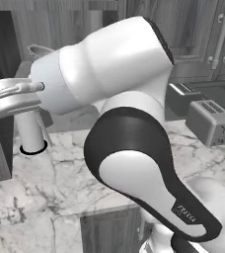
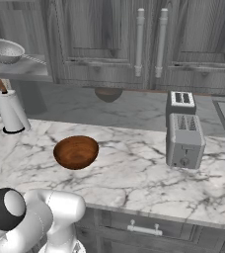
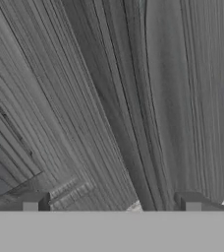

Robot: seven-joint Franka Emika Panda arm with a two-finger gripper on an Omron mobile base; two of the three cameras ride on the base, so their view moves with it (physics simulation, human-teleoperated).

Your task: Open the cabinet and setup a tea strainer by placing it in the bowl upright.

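The grey wood-grain cabinet (image 2: 20,69) is standing open at the top left of the right base view, and its grey shelf is showing. The marble counter (image 2: 134,168) is stretching wide below it. The silver toaster (image 2: 184,141) is sitting on the right side of the counter. The round, shiny red-brown wooden bowl (image 2: 76,151) is sitting near the middle, well apart from the toaster. The white paper-towel roll (image 2: 11,112) is standing on the counter to the left of the bowl, under the shelf. The silver mesh tea strainer (image 2: 6,51) is lying on the shelf, above the roll.

The gripper (image 3: 111,203) is holding its two dark tips wide apart, with nothing between them. It is pointing at grey wood grain from very close.

The strainer is sitting to one side of the gripper, not between its tips. The hand view cannot tell how far.

The strainer is thin and round, so it could slip, or tip over in the bowl. The arm could also bump the roll.
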